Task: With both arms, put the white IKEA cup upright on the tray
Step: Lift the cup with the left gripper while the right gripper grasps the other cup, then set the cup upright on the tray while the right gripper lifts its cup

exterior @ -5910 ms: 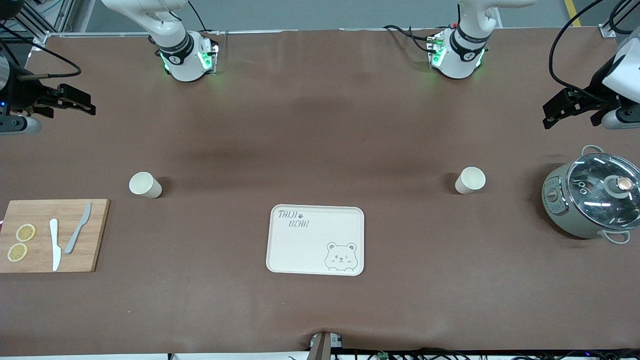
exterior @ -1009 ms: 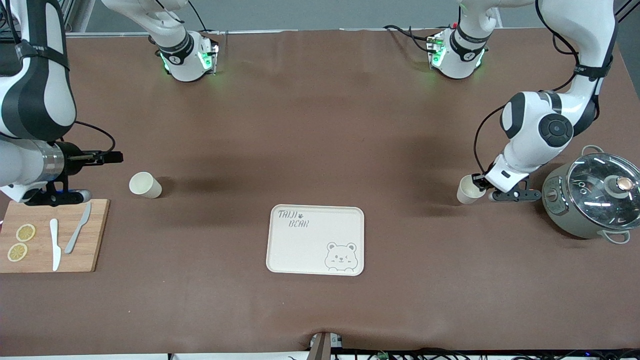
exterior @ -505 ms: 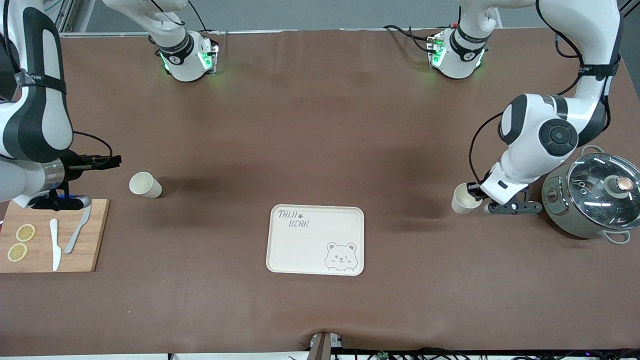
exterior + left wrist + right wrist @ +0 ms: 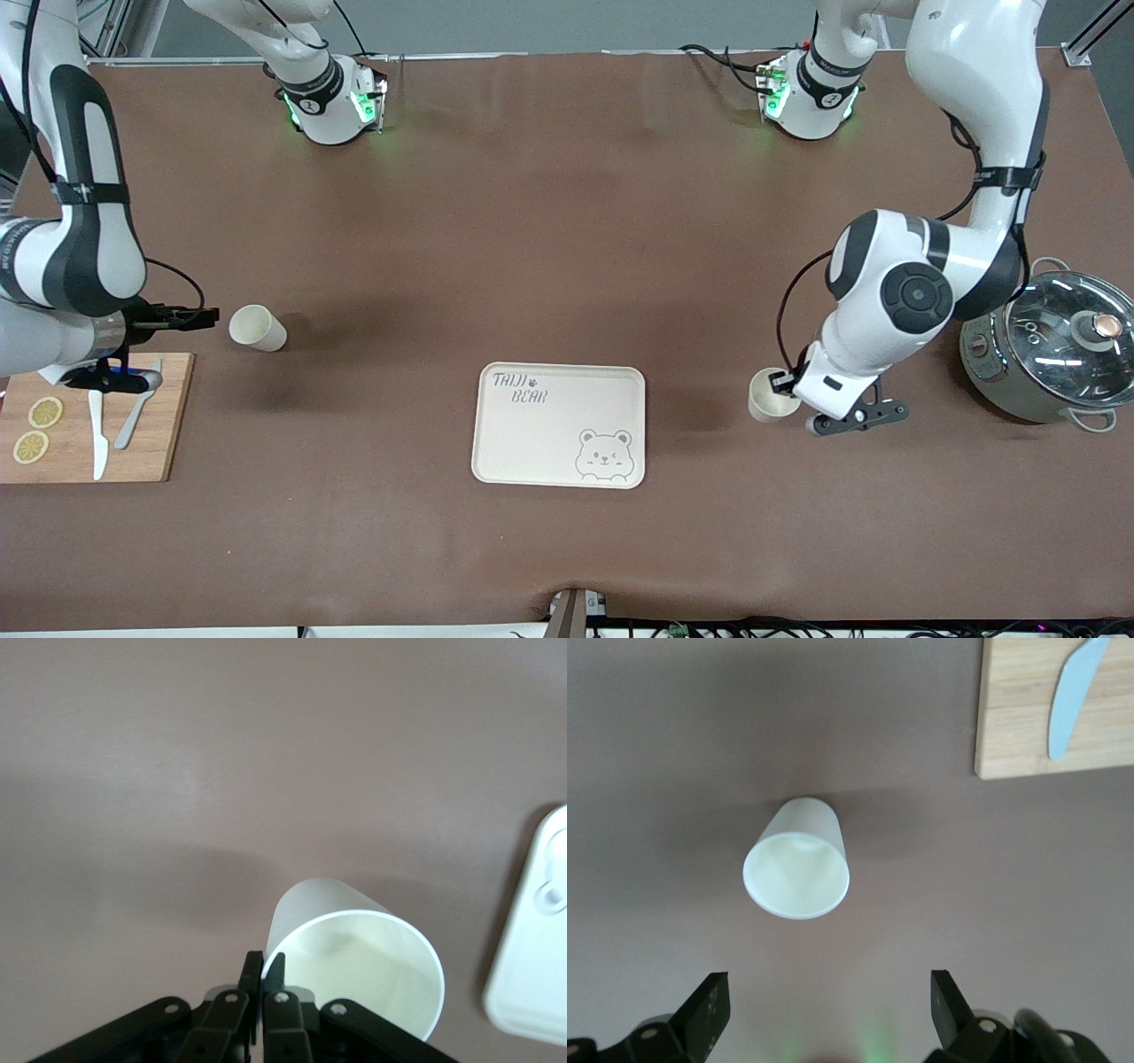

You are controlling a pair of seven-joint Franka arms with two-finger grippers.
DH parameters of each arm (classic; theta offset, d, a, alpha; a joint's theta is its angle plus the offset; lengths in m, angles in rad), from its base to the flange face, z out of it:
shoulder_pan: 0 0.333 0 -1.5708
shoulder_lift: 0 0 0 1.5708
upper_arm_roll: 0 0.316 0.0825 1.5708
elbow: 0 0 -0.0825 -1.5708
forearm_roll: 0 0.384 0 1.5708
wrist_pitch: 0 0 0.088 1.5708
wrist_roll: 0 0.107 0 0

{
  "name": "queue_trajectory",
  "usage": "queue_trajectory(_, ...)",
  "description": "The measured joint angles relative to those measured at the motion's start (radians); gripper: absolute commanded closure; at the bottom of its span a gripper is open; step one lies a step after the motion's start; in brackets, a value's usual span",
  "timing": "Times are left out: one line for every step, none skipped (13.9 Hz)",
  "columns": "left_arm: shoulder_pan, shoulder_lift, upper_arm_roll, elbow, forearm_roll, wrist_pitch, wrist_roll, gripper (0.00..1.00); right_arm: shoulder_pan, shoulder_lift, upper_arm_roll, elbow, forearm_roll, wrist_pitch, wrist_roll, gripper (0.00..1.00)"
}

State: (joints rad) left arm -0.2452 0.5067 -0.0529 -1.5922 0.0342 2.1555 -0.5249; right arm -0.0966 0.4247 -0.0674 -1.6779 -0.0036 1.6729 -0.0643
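Note:
Two white cups are in view. One cup (image 4: 769,396) hangs tilted over the brown table beside the cream bear tray (image 4: 549,443), toward the left arm's end. My left gripper (image 4: 784,383) is shut on its rim. In the left wrist view the fingers (image 4: 252,973) pinch the wall of this cup (image 4: 354,966), one inside and one outside, and a tray corner (image 4: 536,948) shows. The other cup (image 4: 257,327) stands upright toward the right arm's end. My right gripper (image 4: 208,315) stands open just beside it. In the right wrist view that cup (image 4: 799,861) lies ahead of the open right gripper (image 4: 828,1005).
A grey pot with a glass lid (image 4: 1050,346) stands at the left arm's end, close to the left arm's elbow. A wooden cutting board (image 4: 151,443) with lemon slices (image 4: 44,412) and two knives (image 4: 97,432) lies under the right wrist; the board's corner (image 4: 1036,718) shows too.
My left gripper has carried its cup off its spot toward the tray and nearer the front camera. The right gripper has dropped a long way beside the standing cup, still open.

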Motion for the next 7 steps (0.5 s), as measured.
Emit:
queue_trajectory(-0.009,0.019,0.000,0.027,-0.022,-0.002,-0.028,1.00,0.000,-0.008,0.001,-0.033,0.000,0.064,0.000,0.00)
queue_trajectory(-0.019,0.034,0.000,0.046,-0.043,-0.003,-0.058,1.00,0.000,-0.024,0.002,-0.075,0.000,0.136,0.000,0.00)
queue_trajectory(-0.030,0.046,-0.001,0.064,-0.057,-0.003,-0.096,1.00,0.000,-0.045,0.002,-0.126,0.000,0.203,0.000,0.00)
queue_trajectory(-0.044,0.060,-0.001,0.084,-0.061,-0.003,-0.140,1.00,0.000,-0.067,0.003,-0.175,0.000,0.251,0.000,0.09)
queue_trajectory(-0.063,0.076,-0.002,0.107,-0.062,-0.004,-0.191,1.00,0.000,-0.087,0.003,-0.217,0.000,0.278,0.000,0.10)
queue_trajectory(-0.085,0.096,-0.002,0.132,-0.062,-0.004,-0.243,1.00,0.000,-0.102,0.003,-0.250,0.000,0.290,0.001,0.12)
queue_trajectory(-0.109,0.121,-0.003,0.160,-0.062,-0.004,-0.296,1.00,0.000,-0.112,0.003,-0.279,0.000,0.303,0.001,0.13)
